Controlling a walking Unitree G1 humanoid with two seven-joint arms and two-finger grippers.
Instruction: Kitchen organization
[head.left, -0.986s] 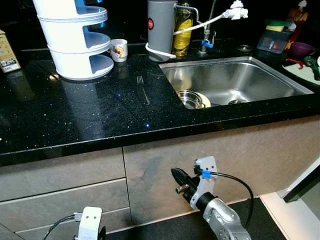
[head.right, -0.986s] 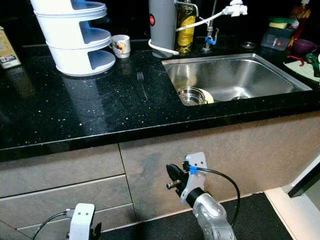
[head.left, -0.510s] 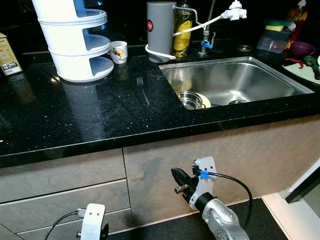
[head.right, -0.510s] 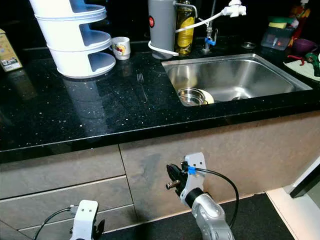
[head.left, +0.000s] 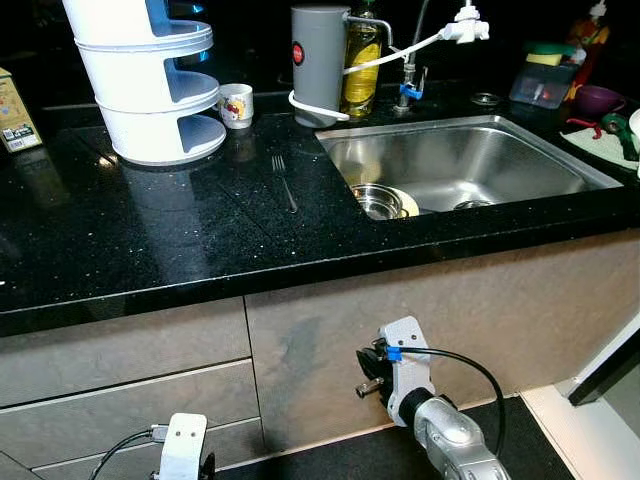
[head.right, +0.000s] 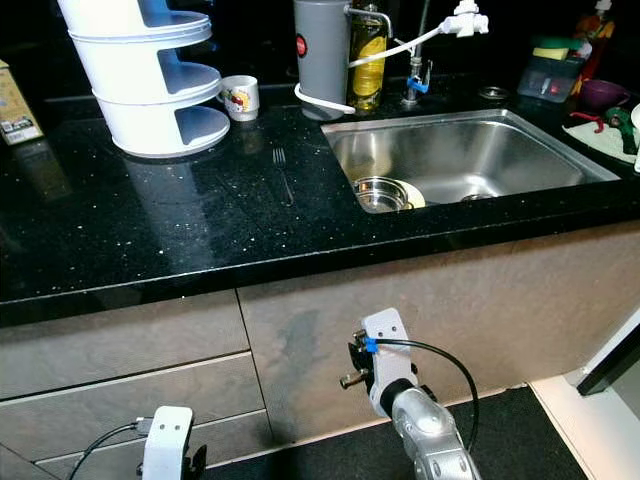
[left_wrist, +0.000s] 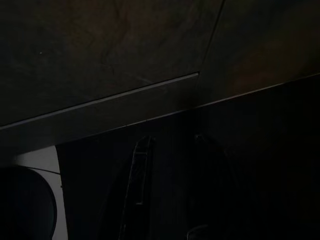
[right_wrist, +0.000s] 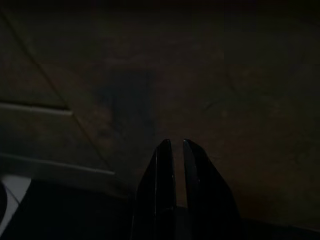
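Observation:
A fork lies on the black countertop, left of the steel sink. In the sink's near left corner a steel bowl sits on a yellow plate. My right gripper hangs low in front of the beige cabinet front, below the counter edge. In the right wrist view its black fingers are shut on nothing and point at the cabinet panel. My left arm hangs idle at the bottom left. Its gripper shows dimly, fingers apart, over the dark floor.
At the back of the counter stand a white tiered rack, a mug, a grey canister, an oil bottle and the faucet. A small box is far left. Dish items sit right of the sink.
My right wrist has turned and shifted slightly right and down, so its fingers are more hidden behind the wrist. The left arm has barely moved.

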